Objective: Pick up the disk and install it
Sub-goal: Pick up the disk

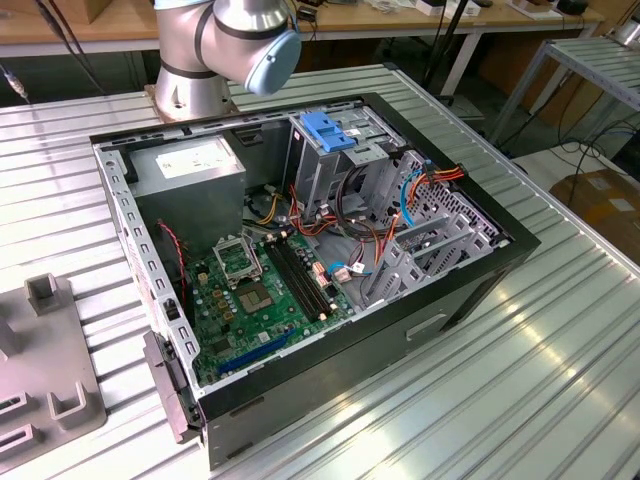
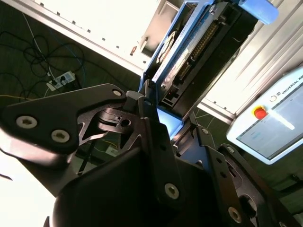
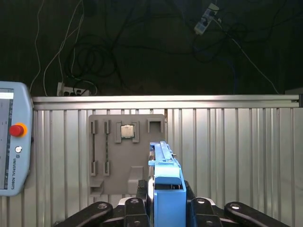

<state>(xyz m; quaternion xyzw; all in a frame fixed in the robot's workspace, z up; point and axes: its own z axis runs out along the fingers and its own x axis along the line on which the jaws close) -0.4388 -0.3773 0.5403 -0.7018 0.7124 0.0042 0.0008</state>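
Disk [image 3: 168,182]: bright blue carrier frame on a grey body, set between the matt black gripper [image 3: 168,201] with its silver screw heads. Computer case [image 1: 470,290]: black shell, bare grey metal inside, green motherboard [image 1: 255,300] with black slots, blue bracket [image 1: 325,130], cables [image 1: 445,172] red, yellow, orange and blue. Table [image 1: 540,380]: silver, ribbed in parallel lines (same ribbing in the first wrist view); fixture plate [image 3: 113,156] plain grey; pendant [image 3: 12,156] pale grey, red button; robot arm [image 1: 200,40] silver, light blue cap.

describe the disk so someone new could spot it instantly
Find the ribbed metal table in the first wrist view. In front of it, the claw grips the disk edge-on. Its bright blue frame sets it apart from the grey fixture plate behind.
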